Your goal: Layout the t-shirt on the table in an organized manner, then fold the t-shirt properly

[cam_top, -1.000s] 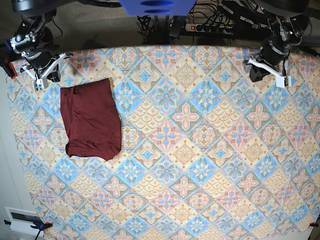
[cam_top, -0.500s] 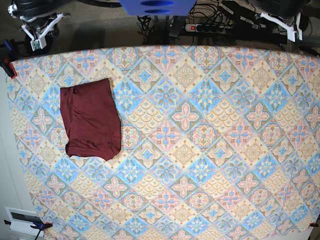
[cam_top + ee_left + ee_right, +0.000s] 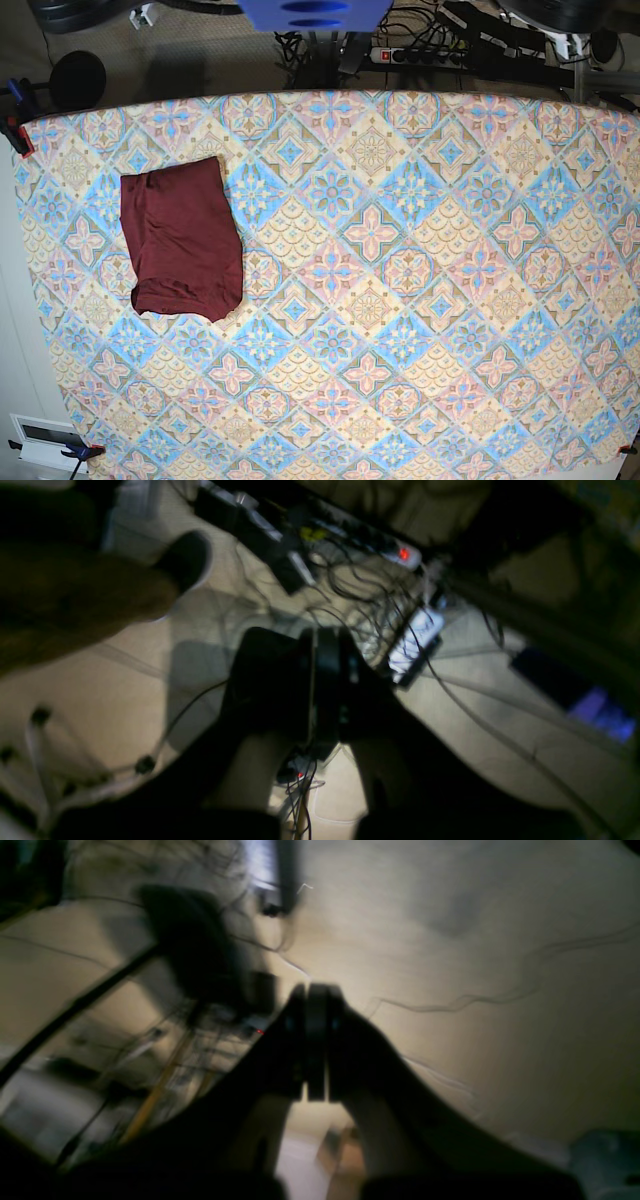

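The dark maroon t-shirt (image 3: 181, 241) lies folded into a compact rectangle on the left part of the table (image 3: 400, 300), flat and touched by nothing. Both arms are drawn back beyond the table's far edge, almost entirely out of the base view. In the left wrist view my left gripper (image 3: 325, 636) is shut and empty, its dark fingers pressed together over the floor and cables. My right gripper (image 3: 316, 990) in the right wrist view is likewise shut on nothing, above bare floor. Both wrist views are blurred.
A power strip (image 3: 420, 55) with tangled cables lies behind the table's far edge. Red clamps (image 3: 12, 132) grip the far-left corner. A white box (image 3: 42, 438) sits off the near-left corner. A dark shoe (image 3: 182, 559) is on the floor.
Both arms have pulled back from the table's far corners and left the base view. The t-shirt has not moved.
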`<state>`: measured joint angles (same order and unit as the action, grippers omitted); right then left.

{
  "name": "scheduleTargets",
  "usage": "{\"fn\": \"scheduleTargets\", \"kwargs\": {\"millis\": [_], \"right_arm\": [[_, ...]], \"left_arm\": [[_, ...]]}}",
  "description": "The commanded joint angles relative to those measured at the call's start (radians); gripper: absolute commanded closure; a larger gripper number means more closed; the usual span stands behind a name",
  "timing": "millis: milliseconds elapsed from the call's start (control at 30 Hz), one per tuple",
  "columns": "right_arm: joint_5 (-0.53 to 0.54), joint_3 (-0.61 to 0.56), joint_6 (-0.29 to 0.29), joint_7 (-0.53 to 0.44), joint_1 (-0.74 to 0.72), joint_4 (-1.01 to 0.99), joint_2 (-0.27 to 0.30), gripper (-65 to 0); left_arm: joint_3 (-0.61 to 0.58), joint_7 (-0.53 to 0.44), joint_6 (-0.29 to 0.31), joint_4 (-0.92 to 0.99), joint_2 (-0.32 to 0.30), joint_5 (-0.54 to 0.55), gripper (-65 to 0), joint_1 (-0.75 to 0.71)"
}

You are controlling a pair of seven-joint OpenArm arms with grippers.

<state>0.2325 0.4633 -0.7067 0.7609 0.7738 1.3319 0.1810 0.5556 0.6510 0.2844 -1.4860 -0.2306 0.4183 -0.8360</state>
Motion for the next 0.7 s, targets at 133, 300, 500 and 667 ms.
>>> {"fn": "scheduleTargets", "kwargs": {"millis": [133, 300, 500, 667], "right_arm": [[-0.117, 0.018, 0.009, -0.091, -0.170, -0.200, 0.036, 0.0], [-0.262, 0.013, 0.009, -0.252, -0.253, -0.395, 0.036, 0.0], [-0.278, 0.013, 0.009, -0.334, -0.363, -0.618, 0.036, 0.0], [-0.281, 0.012, 0.011, -0.473, -0.423, -0.760, 0.036, 0.0]], "left_arm": [[-0.211, -0.218, 0.002, 0.275, -0.036, -0.046, -0.1, 0.080], [-0.362, -0.391, 0.002, 0.609, -0.036, -0.069, -0.2, 0.235], [-0.659, -0.699, 0.002, 1.099, -0.029, -0.072, -0.3, 0.485], [-0.926, -0.911, -0.001, 1.278, 0.037, -0.071, -0.3, 0.593]]}}
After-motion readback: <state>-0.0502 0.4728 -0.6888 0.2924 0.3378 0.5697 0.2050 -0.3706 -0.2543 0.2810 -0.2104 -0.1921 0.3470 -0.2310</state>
